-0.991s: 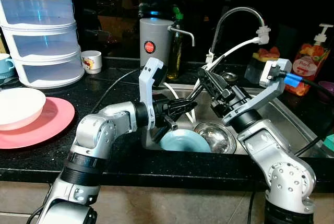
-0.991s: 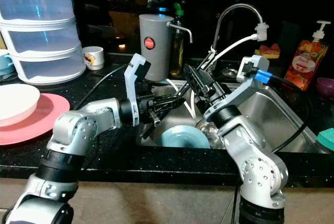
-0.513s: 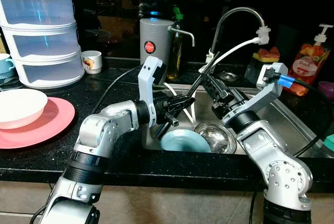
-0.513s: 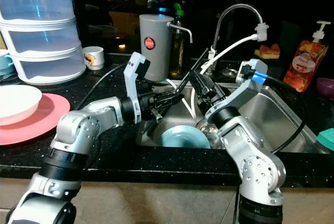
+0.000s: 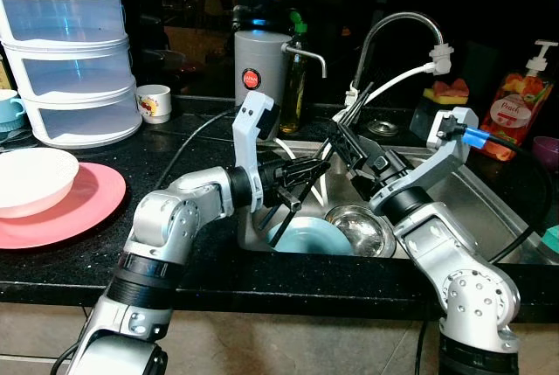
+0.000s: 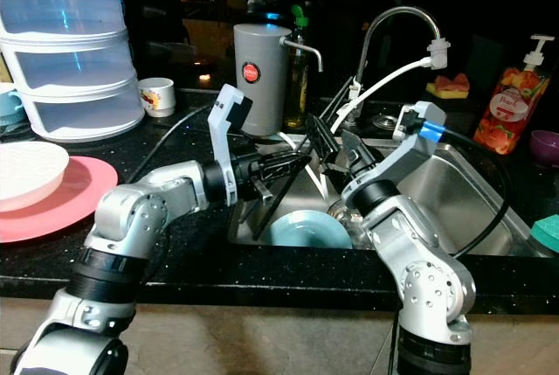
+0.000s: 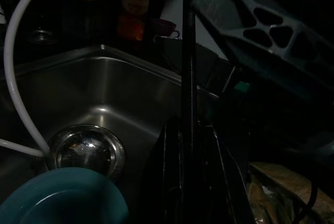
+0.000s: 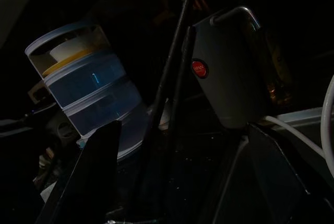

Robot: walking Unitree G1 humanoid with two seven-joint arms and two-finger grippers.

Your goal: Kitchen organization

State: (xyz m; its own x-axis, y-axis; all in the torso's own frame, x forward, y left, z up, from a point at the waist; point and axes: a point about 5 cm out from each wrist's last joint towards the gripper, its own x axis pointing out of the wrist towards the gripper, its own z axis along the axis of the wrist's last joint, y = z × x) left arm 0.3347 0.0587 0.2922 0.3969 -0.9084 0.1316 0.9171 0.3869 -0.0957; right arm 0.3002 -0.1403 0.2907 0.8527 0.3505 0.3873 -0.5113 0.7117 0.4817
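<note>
A pair of black chopsticks (image 5: 301,184) slants over the sink (image 5: 454,184), its low end above the teal plate (image 5: 307,237) beside the steel bowl (image 5: 360,228). The left claw (image 5: 307,170) pinches them mid-length, probably to carry them out. The right claw (image 5: 342,139), fingers spread, sits just beside their upper end, likely letting go. The right wrist view adds stacked containers (image 8: 91,85) beyond the sticks.

Both eye views look down from head height at the sink (image 5: 454,191), sharing it. The left wrist view peers closely into that sink; the right wrist view faces away toward the stacked drawers (image 8: 96,91).
</note>
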